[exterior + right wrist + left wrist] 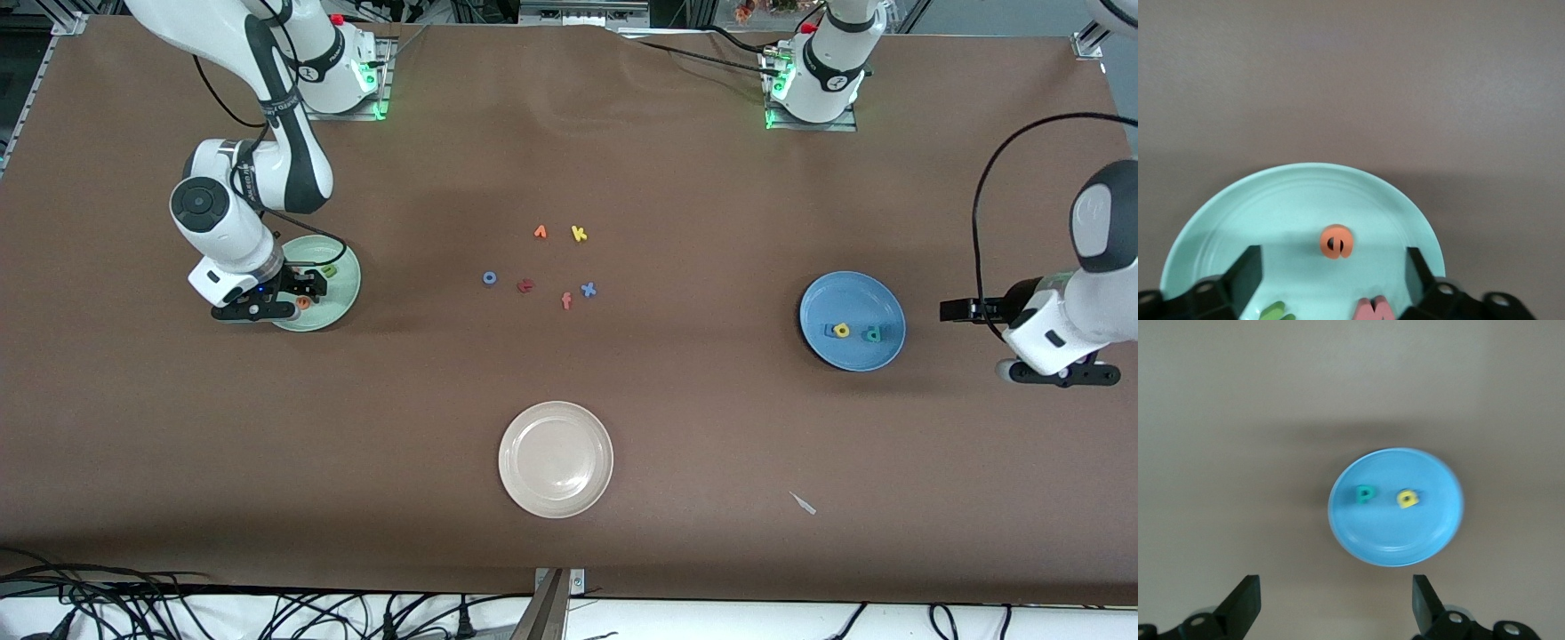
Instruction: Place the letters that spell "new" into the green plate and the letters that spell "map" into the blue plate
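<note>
From the front, the right gripper (pixel 298 289) hung low over the green plate (pixel 342 267), jaws apart, holding nothing; the green "n" (pixel 330 270) and orange "e" (pixel 303 302) lay inside. The left gripper (pixel 1062 373), open, was moving away from the blue plate (pixel 852 293), likely because its three letters were in.

The left wrist view showed the teal "p" (pixel 1364 495) and yellow "a" (pixel 1407 498) ahead of the spread jaws; the blue "m" (pixel 1419 495) was probably the sliver beside the "a".

In the right wrist view, the "e" lay between the open jaws, with the "n" and salmon "w" (pixel 1374 310) under them.
</note>
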{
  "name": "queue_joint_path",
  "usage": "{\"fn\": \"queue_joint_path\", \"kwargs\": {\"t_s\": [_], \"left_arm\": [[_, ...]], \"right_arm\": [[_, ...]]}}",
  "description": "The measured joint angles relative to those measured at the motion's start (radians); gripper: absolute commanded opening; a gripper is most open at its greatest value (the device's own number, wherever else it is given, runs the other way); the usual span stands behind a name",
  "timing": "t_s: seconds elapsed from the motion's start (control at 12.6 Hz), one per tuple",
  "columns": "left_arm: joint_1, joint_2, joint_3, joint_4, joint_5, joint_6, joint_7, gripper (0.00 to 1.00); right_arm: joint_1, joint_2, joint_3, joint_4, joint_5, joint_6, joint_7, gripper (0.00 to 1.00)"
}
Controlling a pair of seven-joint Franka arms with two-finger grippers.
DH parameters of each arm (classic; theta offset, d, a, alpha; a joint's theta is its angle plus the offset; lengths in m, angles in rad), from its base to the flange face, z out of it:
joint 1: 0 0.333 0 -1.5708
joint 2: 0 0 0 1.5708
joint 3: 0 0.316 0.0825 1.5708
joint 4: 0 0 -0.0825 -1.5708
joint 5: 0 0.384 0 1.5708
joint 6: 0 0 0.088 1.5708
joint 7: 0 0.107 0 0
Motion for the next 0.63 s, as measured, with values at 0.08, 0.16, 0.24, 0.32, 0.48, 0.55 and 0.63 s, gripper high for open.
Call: {"fn": "queue_joint_path", "kwargs": {"t_s": [0.08,0.16,0.24,0.32,0.48,0.55,0.63], "left_arm": [[-0.066,-0.054,0.073,-0.026,-0.037,0.020,0.000,1.00],[-0.109,-0.102,0.115,-0.039,-0.050,0.025,0.000,1.00],[-0.132,-0.146,0.133,-0.046,-0.055,0.026,0.000,1.00],[-0.149,-0.186,0.138,-0.051,-0.056,0.021,0.000,1.00],[-0.187,-0.244,0.141,-0.053,-0.056,-0.037,0.000,1.00],[-0.199,-0.265,0.142,-0.050,-0.056,-0.069,-0.001,1.00],[-0.203,-0.280,0.142,-0.041,-0.056,-0.101,-0.001,1.00]], "right_arm": [[0.002,-0.011,0.002,0.012,0.000,-0.024,0.000,1.00],[0.004,-0.024,0.003,0.031,0.000,-0.066,0.000,1.00],[0.006,-0.036,0.005,0.070,0.000,-0.126,-0.001,1.00],[0.007,-0.045,0.006,0.141,0.000,-0.235,-0.002,1.00],[0.006,-0.039,0.006,0.350,0.000,-0.538,-0.002,1.00],[0.006,-0.033,0.006,0.446,0.000,-0.658,-0.002,1.00],[0.006,-0.026,0.006,0.525,0.000,-0.738,-0.002,1.00]]}}
